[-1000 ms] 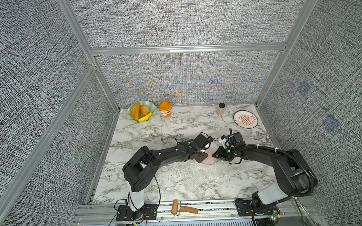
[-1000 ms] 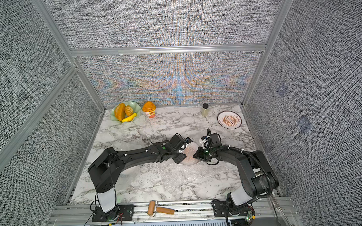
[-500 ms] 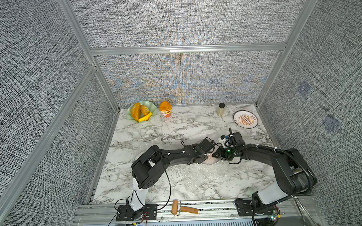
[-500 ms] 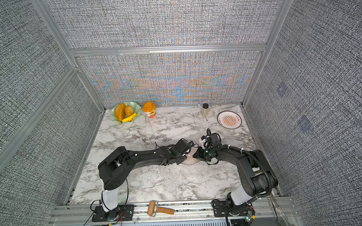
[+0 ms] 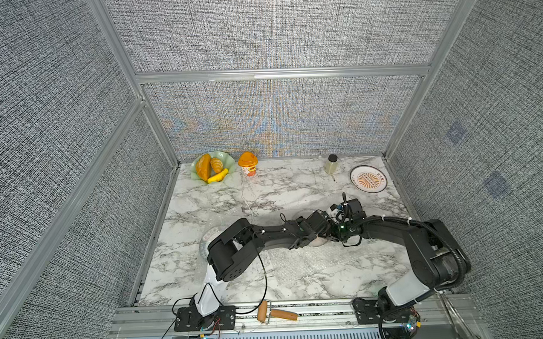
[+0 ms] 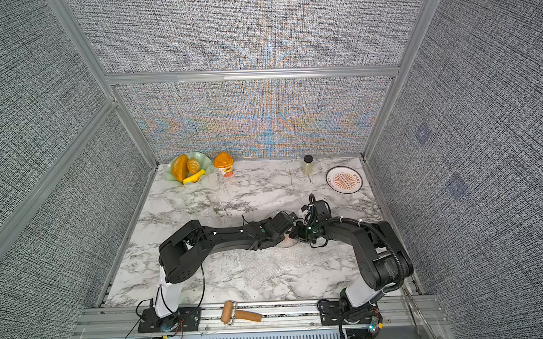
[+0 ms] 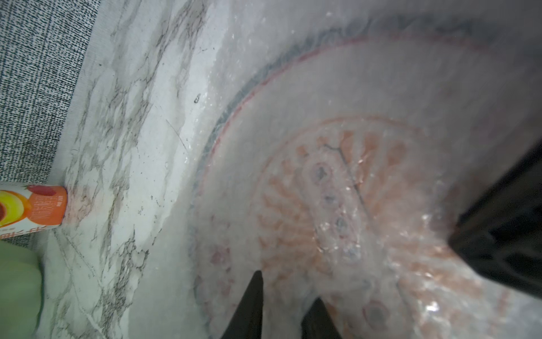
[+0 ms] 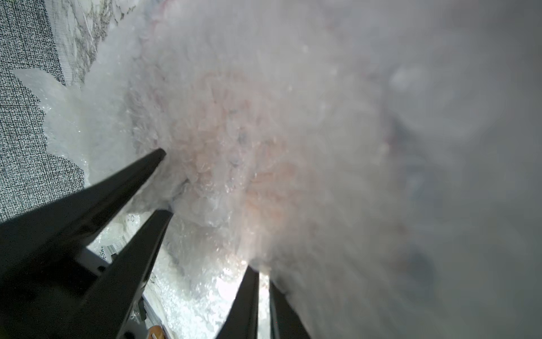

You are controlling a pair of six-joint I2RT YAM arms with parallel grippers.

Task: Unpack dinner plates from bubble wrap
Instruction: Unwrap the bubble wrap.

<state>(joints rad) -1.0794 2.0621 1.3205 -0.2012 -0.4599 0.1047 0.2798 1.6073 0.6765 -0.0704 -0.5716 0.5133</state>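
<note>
Grey woven-textured walls point(image 5: 274, 30) in a silver metal frame point(image 5: 279, 74) enclose a white, grey-veined marble surface point(image 5: 203, 203) under soft, even light.

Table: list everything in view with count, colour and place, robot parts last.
table: one, white-grey marble, cell floor.
green dish: one, pale green, far left corner.
food pieces: three, orange-brown and yellow, in the dish.
cup: one, orange, beside the dish.
jar: one, pale, black lid, far edge.
bare plate: one, white with orange sunburst, far right corner.
wrapped plates: two, under bubble wrap, one with the same pattern at the centre, one at the left, partly under the left arm.
bubble wrap: at least two sheets, clear, over the wrapped plates and flat nearer the front.
roller: one, tan, front rail.
left pincer: one, black, centre, closing on the wrap.
right pincer: one, black, centre, pinching the same wrap.
</note>
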